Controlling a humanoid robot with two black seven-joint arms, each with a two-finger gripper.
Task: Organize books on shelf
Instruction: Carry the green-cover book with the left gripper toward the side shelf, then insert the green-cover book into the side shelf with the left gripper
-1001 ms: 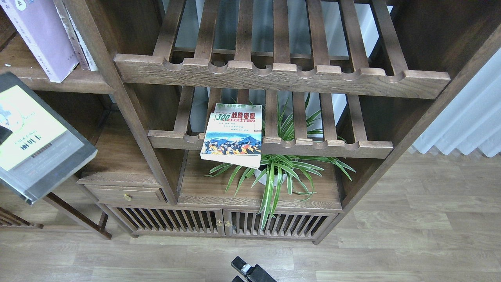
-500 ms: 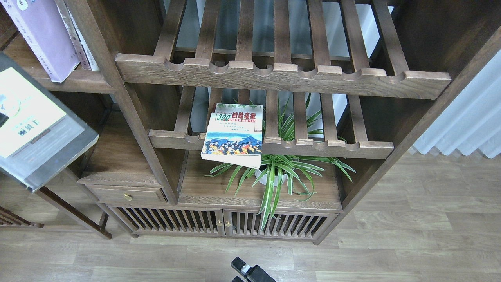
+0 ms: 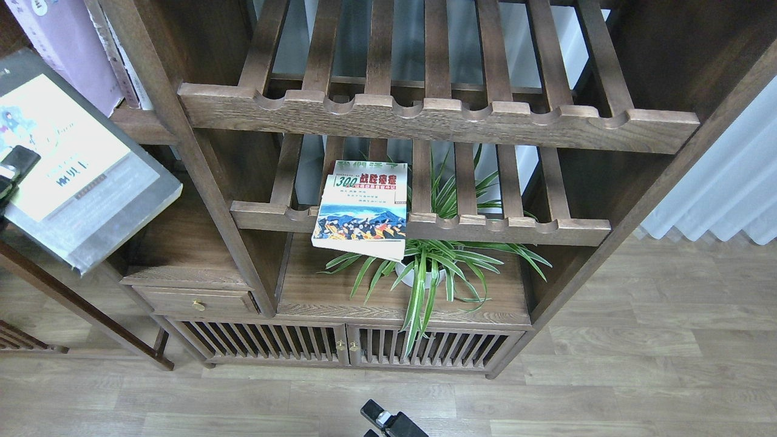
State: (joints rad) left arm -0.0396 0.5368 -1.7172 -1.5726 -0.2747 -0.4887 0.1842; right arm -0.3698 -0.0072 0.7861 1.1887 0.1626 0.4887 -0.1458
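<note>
My left gripper point(image 3: 11, 177) at the far left edge is shut on the thick yellow-and-grey book point(image 3: 79, 164) with black edges. It holds the book tilted in the air, just in front of the solid dark-brown shelf point(image 3: 145, 124). A black finger point(image 3: 19, 162) lies on the cover. The pale lavender book point(image 3: 67, 42) stands on that shelf at top left, with its lower part hidden behind the held book. The colourful "300" book point(image 3: 361, 209) lies on the lower slatted rack, overhanging its front rail. A black part of my right gripper point(image 3: 388, 423) shows at the bottom edge.
Two slatted racks with notched rails, an upper one point(image 3: 437, 115) and a lower one point(image 3: 485, 227), fill the middle bay. A potted spider plant point(image 3: 425, 267) sits under the lower rack. Below it are a small drawer point(image 3: 194, 300) and slatted cabinet doors point(image 3: 340, 346). A white curtain point(image 3: 722, 188) hangs at the right.
The yellow-and-grey book has moved up and to the right toward the solid shelf and now covers the lavender book's lower end. My left finger has come into view. The "300" book has not moved.
</note>
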